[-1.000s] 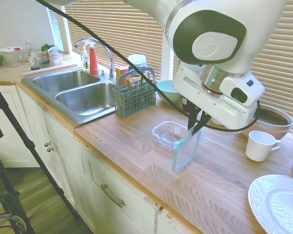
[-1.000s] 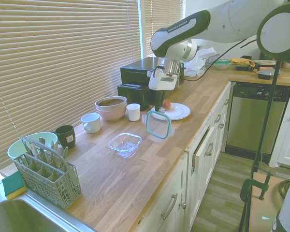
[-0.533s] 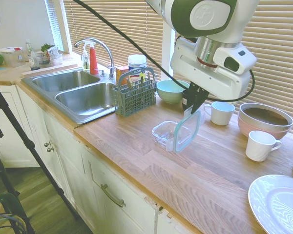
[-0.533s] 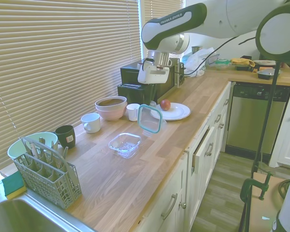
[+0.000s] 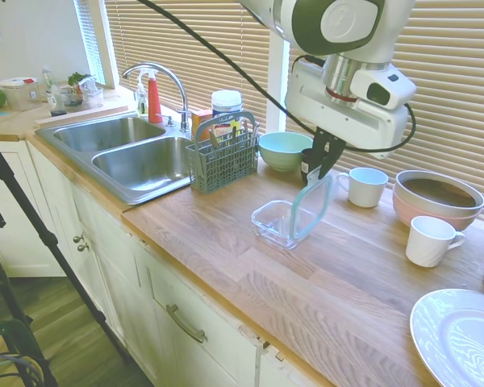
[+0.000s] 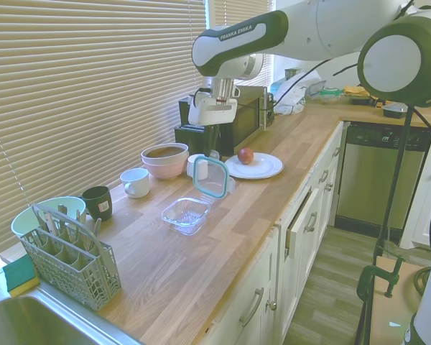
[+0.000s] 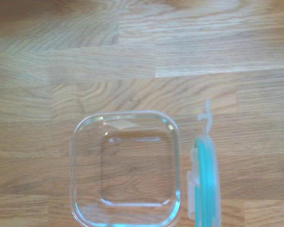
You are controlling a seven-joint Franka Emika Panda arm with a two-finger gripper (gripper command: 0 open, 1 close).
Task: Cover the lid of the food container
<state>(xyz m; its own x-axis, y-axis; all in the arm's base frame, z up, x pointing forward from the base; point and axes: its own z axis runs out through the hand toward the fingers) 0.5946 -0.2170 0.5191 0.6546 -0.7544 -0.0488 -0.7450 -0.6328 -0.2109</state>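
Currently: gripper [image 5: 319, 165], fingers clamped on the top edge of the lid [image 5: 310, 209], which hangs on edge, tilted, above the wooden counter [image 5: 363, 298]. Food container [image 5: 278, 222]: open, on the counter, just beside and below the lid's lower edge.
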